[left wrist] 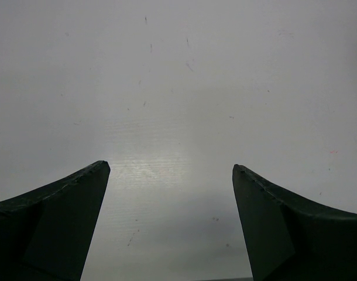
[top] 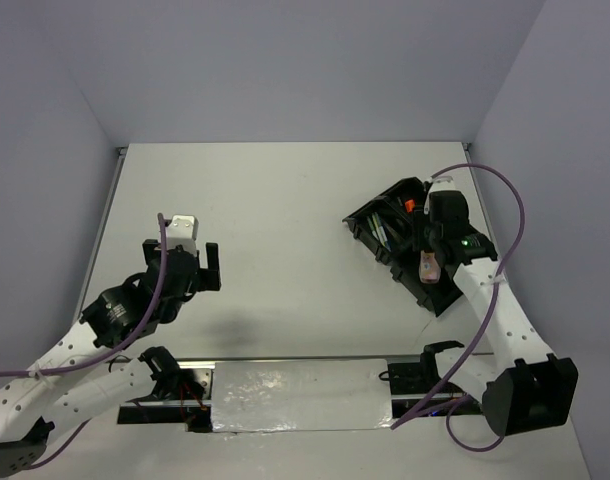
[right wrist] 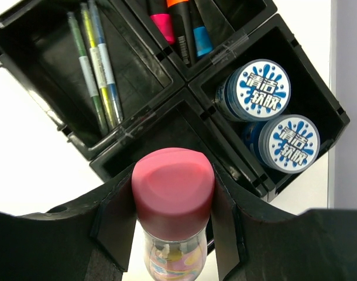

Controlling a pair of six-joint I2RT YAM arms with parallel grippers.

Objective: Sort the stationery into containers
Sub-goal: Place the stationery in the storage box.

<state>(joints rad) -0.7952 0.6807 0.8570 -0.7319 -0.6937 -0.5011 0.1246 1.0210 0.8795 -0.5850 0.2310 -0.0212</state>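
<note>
Grip check from my station: the right jaws are clenched on the pink tube (right wrist: 173, 186), one jaw pressed against each side of its rounded pink cap, and the clear printed body runs back from the cap toward the bottom of the wrist view. Directly beyond the jaw tips lies the black organiser tray (right wrist: 144, 115), and the tube hangs over the compartment nearest the jaws; whether it touches that compartment's floor I cannot tell. A little farther, ahead and to the right of the jaws, two round blue-white discs (right wrist: 262, 89) sit close together in a square compartment, printed faces up. Ahead and to the left of the jaws, three thin pens (right wrist: 98, 73), green, yellow and blue, lie side by side in a longer compartment. Farthest ahead, at the top edge of the wrist view, the markers (right wrist: 179, 26) rest together in one compartment, showing pink, orange and blue ends. In the overhead view the right arm (top: 490, 300) reaches over the tray, which sits skewed on the white table (top: 285, 230). Well apart from all this, far to the left of the right jaws, the left jaws are released and spread wide, pointing down at the table with its white surface showing between them.
</note>
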